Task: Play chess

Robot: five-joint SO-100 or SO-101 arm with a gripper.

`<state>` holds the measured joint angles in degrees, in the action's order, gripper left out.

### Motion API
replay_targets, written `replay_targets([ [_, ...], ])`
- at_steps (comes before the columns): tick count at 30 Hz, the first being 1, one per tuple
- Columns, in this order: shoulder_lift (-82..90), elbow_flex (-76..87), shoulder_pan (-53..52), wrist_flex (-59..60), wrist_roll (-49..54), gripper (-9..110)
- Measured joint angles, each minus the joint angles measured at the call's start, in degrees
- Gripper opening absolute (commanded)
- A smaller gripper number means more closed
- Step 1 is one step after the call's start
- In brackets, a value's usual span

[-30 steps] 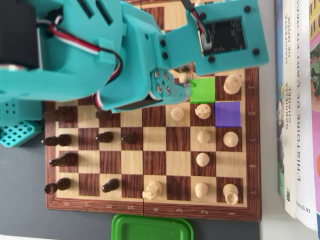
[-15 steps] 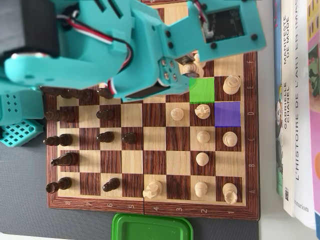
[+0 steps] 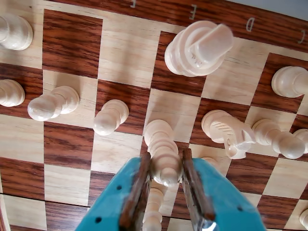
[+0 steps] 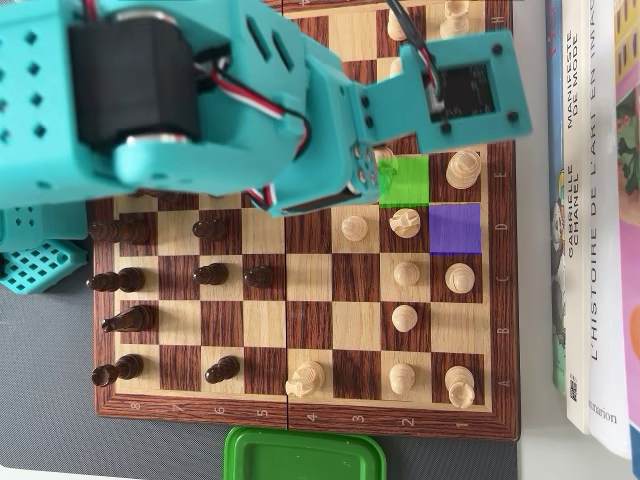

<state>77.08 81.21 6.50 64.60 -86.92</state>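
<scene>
A: Your end effector [image 3: 166,175] is clamped on a white piece [image 3: 162,149], pinched between both fingers, above the chessboard [image 3: 72,43].

B: Risk?

A: The knight [image 3: 226,132] and pawn [image 3: 109,117] sit just beside it. Swing sideways while low and you'll likely topple one. The grip looks narrow; the piece could twist.

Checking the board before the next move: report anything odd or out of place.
Two squares near the white pieces are tinted bright green and purple, unlike the wooden board. In the wrist view, the tool grips a white piece. No pieces look toppled.
</scene>
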Motion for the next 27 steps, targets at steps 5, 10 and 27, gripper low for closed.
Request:
replay_targets([
  [5, -0.4, -1.1, -0.1, 0.0, 0.0, 2],
  [10, -0.4, -1.6, -0.1, 0.0, 0.0, 2],
  [27, -0.4, -3.0, -0.1, 0.0, 0.0, 2],
])
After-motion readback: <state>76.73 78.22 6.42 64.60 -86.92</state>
